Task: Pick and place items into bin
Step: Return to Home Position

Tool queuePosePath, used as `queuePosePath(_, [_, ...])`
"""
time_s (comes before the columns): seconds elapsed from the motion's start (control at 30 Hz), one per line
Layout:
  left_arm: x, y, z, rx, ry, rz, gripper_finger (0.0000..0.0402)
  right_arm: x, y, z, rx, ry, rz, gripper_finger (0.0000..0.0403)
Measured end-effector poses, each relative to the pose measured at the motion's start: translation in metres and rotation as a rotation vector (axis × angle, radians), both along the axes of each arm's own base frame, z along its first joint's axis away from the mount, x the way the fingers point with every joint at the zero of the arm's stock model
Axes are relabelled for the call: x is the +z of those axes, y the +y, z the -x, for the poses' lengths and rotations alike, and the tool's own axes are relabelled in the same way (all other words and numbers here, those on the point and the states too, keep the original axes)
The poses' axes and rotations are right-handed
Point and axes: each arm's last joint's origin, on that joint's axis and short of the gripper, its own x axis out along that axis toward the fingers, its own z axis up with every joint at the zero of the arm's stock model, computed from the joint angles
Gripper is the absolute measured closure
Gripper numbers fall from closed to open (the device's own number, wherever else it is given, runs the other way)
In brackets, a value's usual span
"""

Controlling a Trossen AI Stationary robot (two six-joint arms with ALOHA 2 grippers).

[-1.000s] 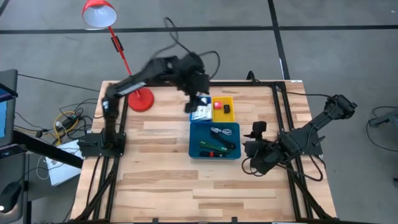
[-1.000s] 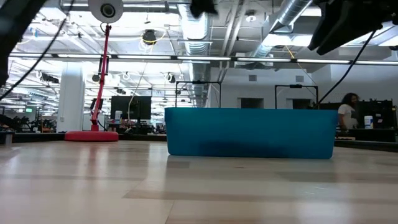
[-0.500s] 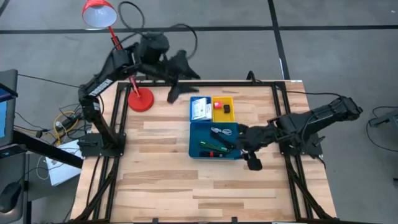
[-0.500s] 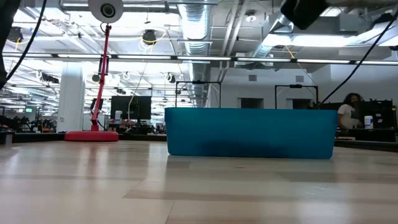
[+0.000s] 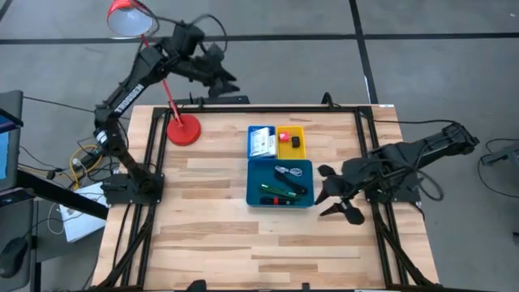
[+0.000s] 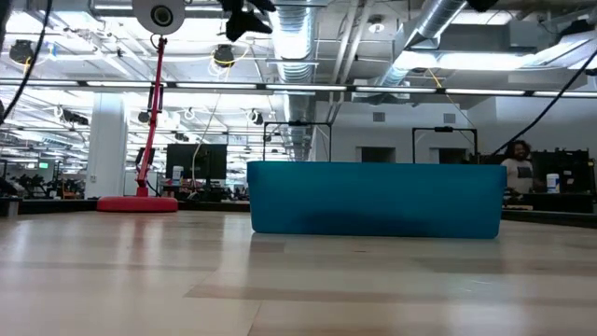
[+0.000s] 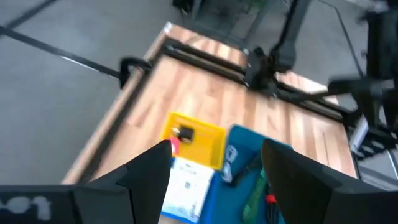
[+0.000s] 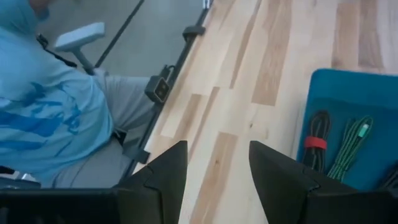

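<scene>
The bin's three trays stand together mid-table. The large teal tray (image 5: 280,183) holds bundled cables: a white one, a green one and black ones, one with a red tie (image 5: 292,171). The small blue tray (image 5: 260,142) holds white printed packets (image 7: 185,186). The yellow tray (image 5: 292,139) holds a tiny pink-red block (image 5: 283,136) and a small black piece (image 5: 297,141). My left gripper (image 5: 220,77) hangs open high beyond the table's far edge, holding nothing. My right gripper (image 5: 330,193) stands open just right of the teal tray, also holding nothing.
A red desk lamp (image 5: 183,128) stands at the far left of the wooden table (image 5: 211,227). Dark frame rails (image 5: 361,154) run along the table's sides. In the right wrist view a person in a light blue shirt (image 8: 43,106) sits beyond the table edge.
My left gripper has drawn away from above the small trays, going up and toward the table's far left, past the far edge. My right gripper has risen a little and turned about beside the teal tray's right side. The items in the trays have stayed put.
</scene>
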Motion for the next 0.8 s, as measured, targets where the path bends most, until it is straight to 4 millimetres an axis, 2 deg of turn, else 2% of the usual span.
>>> queuePosePath(0.13, [-0.029, -0.023, 0.01, -0.01, -0.048, -0.048, 0.0164, 0.008, -0.005, 0.013, -0.015, -0.037, 0.001, 0.0235])
queuePosePath(0.23, [-0.052, -0.047, 0.03, -0.017, -0.16, -0.109, 0.0164, 0.014, -0.013, 0.022, -0.026, -0.071, 0.01, 0.0235])
queuePosePath(0.43, [-0.118, -0.09, 0.071, 0.0, -0.408, -0.164, 0.0164, 0.027, -0.039, 0.04, -0.085, -0.171, 0.048, 0.0236])
queuePosePath(0.6, [-0.162, -0.11, 0.091, -0.015, -0.574, -0.168, 0.0164, 0.033, -0.057, 0.061, -0.079, -0.221, 0.012, 0.0233])
queuePosePath(0.7, [-0.179, -0.119, 0.098, -0.04, -0.598, -0.174, 0.0164, 0.031, -0.063, 0.074, -0.068, -0.28, -0.028, 0.0231])
queuePosePath(0.8, [-0.192, -0.126, 0.102, -0.05, -0.589, -0.178, 0.0164, 0.02, -0.068, 0.094, -0.113, -0.317, -0.05, 0.0229])
